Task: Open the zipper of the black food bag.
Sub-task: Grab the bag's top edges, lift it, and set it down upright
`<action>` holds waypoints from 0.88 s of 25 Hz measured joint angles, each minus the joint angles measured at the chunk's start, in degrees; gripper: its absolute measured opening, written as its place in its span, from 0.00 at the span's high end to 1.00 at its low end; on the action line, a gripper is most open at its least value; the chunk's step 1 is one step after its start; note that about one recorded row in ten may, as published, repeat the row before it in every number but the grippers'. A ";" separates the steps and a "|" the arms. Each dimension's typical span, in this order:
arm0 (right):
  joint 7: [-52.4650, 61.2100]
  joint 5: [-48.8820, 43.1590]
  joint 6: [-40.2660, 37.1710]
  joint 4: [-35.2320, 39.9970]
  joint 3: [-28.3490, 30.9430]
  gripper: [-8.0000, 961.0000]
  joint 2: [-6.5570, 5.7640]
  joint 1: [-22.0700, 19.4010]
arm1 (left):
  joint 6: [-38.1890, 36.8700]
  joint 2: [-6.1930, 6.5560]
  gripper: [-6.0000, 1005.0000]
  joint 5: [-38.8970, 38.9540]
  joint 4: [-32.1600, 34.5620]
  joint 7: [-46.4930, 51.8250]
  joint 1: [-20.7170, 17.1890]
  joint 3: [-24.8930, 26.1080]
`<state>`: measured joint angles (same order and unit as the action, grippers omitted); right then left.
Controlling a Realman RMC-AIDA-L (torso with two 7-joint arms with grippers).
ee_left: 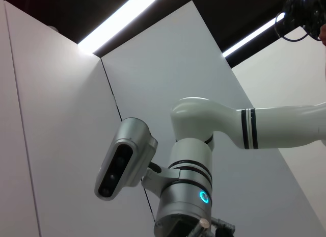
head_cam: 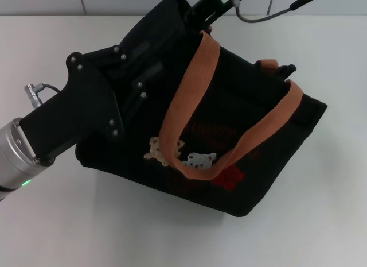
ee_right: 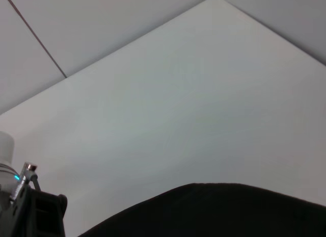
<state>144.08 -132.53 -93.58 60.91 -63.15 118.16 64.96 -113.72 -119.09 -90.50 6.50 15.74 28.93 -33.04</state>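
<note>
The black food bag (head_cam: 261,120) is held tilted over the white table (head_cam: 327,221). Its front, with cream bear patches (head_cam: 199,159) and red print, faces me. An orange-brown handle (head_cam: 186,95) loops down over the front. My left gripper (head_cam: 139,77) reaches in from the lower left and grips the bag's left end. My right gripper (head_cam: 198,17) comes down from the far side to the bag's top rim. The zipper does not stand out from the black fabric, and I see no pull. In the right wrist view, black bag fabric (ee_right: 219,211) fills the near edge.
White wall panels stand behind the table (head_cam: 46,3). A grey cable (head_cam: 264,15) hangs off the right arm. The left wrist view shows the robot's right wrist camera (ee_left: 122,158), a white arm (ee_left: 265,127) and ceiling lights. Bare table surrounds the bag.
</note>
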 joint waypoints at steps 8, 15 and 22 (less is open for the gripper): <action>-2.32 3.94 -0.98 5.37 0.51 0.99 -0.25 -6.51 | -0.01 0.00 0.80 0.24 0.00 -0.19 -0.50 0.20; -2.95 5.74 -3.86 6.56 2.79 0.99 -0.92 -8.55 | -0.01 0.00 0.80 0.36 0.00 -0.19 -0.53 0.33; -3.29 7.06 -6.07 8.52 4.31 0.97 -1.32 -10.92 | 0.08 0.00 0.80 0.38 -0.35 -0.52 -0.50 0.35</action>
<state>140.79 -125.47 -99.64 69.43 -58.84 116.83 54.04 -113.65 -119.09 -90.12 6.15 15.21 28.43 -32.69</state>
